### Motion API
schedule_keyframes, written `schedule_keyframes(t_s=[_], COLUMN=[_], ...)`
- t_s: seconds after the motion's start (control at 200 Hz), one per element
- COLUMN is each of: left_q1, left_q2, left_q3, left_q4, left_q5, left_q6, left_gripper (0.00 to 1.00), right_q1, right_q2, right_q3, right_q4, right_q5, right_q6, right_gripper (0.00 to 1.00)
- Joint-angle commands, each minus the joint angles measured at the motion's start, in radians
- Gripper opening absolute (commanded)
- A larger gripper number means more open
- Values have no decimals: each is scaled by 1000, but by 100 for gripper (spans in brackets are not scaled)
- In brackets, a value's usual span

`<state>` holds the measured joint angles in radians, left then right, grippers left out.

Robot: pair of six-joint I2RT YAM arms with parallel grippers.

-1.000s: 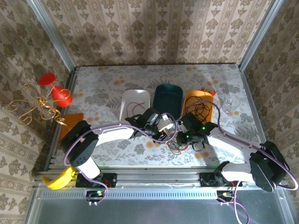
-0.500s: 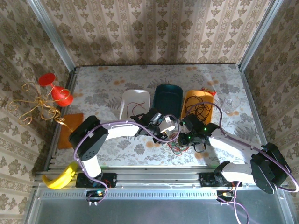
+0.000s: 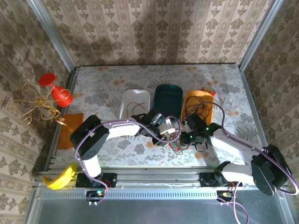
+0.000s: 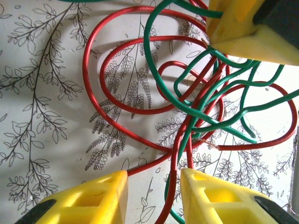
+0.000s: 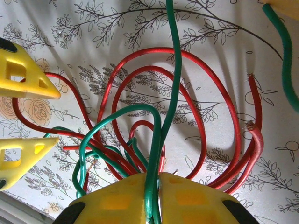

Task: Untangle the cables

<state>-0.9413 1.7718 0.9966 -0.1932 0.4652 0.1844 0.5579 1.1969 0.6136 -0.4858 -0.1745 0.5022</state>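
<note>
Where red and green cables [image 4: 198, 116] tangle in loops:
right gripper [image 5: 158, 182] pinches a green strand, left gripper [image 4: 153, 186] jaws stand apart.

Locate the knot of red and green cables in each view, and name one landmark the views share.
Top external: cables low centre, between the arm tips.
Left wrist: right of centre, above the left claw.
Right wrist: lower middle, a green one pinched in the right claw.
Shared landmark: the leaf-print table cover.
</note>
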Motion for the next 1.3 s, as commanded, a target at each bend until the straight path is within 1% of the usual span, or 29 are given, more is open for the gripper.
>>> schedule_keyframes(t_s=[0.0, 0.11, 0.175, 0.23, 0.32, 0.37, 0.53, 0.605, 0.755, 0.94, 1.065, 1.155, 1.235, 1.295], left_q1=[-2, -9, -19, -24, -22, -23, -23, -21, -20, -23, -24, -22, -6, 23], left_q2=[-1, 16, 20, 18, 18, 21, 8, -29, -159, -378, -543, -661, -744, -797], left_q3=[21, 27, 16, 5, -2, -2, -20, -48, -118, -206, -238, -242, -228, -213], left_q4=[-27, -19, -2, 15, 23, 24, 71, 124, 226, 268, 254, 236, 214, 205], left_q5=[8, -51, -125, -163, -170, -163, -159, -185, -255, -345, -420, -499, -560, -577], left_q6=[29, 44, 62, 75, 77, 74, 40, 7, -83, -176, -203, -199, -188, -189], left_gripper=[34, 33, 33, 32, 29, 25, 0, 0, 0, 0, 0, 0, 0, 0], right_q1=[-9, -15, -21, -26, -37, -45, -64, -70, -92, -157, -184, -190, -191, -193], right_q2=[-6, -13, -21, -27, -37, -42, -57, -64, -83, -105, -105, -98, -90, -85], right_q3=[-9, -11, -16, -21, -30, -35, -46, -53, -74, -115, -135, -142, -143, -141], right_q4=[-17, -11, -4, 3, 10, 9, 4, -2, -18, -25, -16, -8, 0, 6], right_q5=[-22, -26, -32, -40, -56, -63, -67, -51, -5, 12, 0, -3, -8, -14], right_q6=[8, 14, 22, 28, 33, 33, 35, 44, 68, 93, 99, 104, 105, 105], right_gripper=[16, 16, 17, 17, 17, 17, 17, 17, 17, 17, 18, 18, 17, 17])
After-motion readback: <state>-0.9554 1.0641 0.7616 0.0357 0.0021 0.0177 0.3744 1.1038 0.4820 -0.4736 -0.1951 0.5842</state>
